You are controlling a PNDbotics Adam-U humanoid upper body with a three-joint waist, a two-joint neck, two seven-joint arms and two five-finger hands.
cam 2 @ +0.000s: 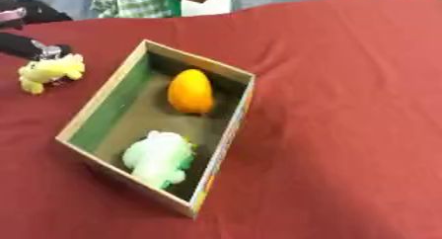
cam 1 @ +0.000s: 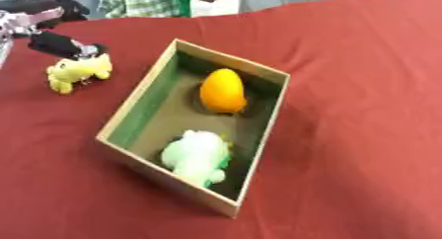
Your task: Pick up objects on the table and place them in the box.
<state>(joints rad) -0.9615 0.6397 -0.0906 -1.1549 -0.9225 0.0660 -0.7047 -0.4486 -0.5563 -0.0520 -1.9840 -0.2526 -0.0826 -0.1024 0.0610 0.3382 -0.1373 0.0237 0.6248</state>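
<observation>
In box: 2 items, orange egg shape, pale green plush | left of box: yellow plush remains | left hand over it; grip unclear

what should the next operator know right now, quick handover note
Left hand: at the far left, over the yellow plush toy; whether it grips it cannot be told.
Right hand: not in view.
Box: mid-table on the red cloth, holding an orange egg-shaped object at the far end and a green and white plush toy at the near end.
Done: two items boxed.
Left: the yellow plush toy, outside the box to its left.
</observation>
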